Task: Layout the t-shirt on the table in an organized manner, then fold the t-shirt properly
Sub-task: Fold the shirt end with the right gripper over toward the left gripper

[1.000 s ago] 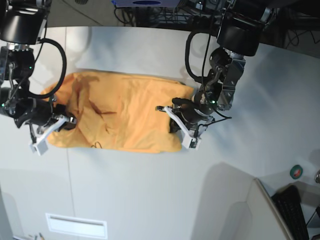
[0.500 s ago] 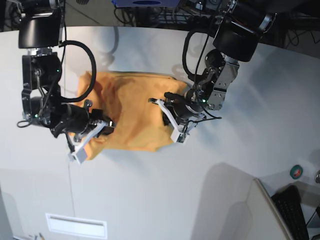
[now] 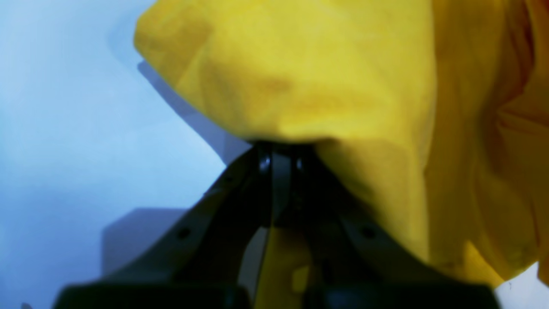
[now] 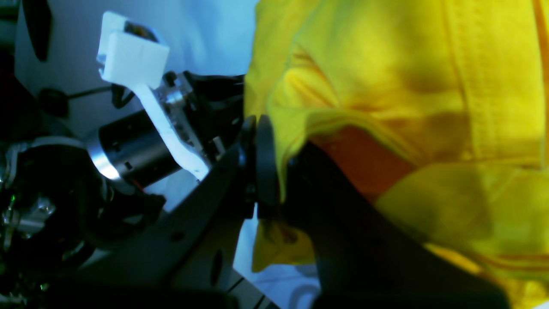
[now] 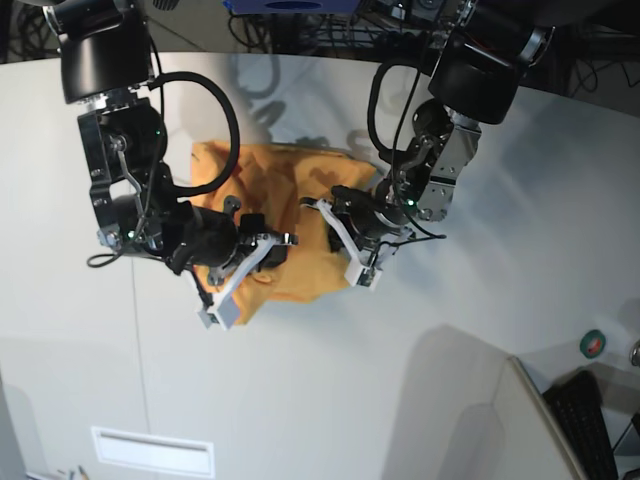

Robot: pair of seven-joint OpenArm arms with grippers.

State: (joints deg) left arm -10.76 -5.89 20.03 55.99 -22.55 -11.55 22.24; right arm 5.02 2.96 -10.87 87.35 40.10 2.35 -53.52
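The orange-yellow t-shirt (image 5: pixel 295 205) lies bunched and doubled over on the light-grey table (image 5: pixel 450 310). My right gripper (image 5: pixel 268 248), on the base view's left, is shut on a shirt edge and holds it over the shirt's middle. In the right wrist view the fingers (image 4: pixel 259 165) pinch a yellow fold (image 4: pixel 386 86), with the other arm's white camera mount (image 4: pixel 133 51) close behind. My left gripper (image 5: pixel 337 228) is shut on the shirt's right end. In the left wrist view the fingertips (image 3: pixel 279 154) clamp the hanging cloth (image 3: pixel 309 73). The two grippers are close together.
A slanted grey panel (image 5: pixel 500 420) and a black keyboard (image 5: pixel 588 420) sit at the front right, with a green tape roll (image 5: pixel 593 343) beside them. A white slotted plate (image 5: pixel 152 450) lies at the front left. Cables run along the table's far edge (image 5: pixel 300 40).
My right gripper has carried the shirt's left end rightward, over the shirt, toward the left gripper. The shirt went from a wide spread to a narrow bunch. The left gripper shifted slightly left.
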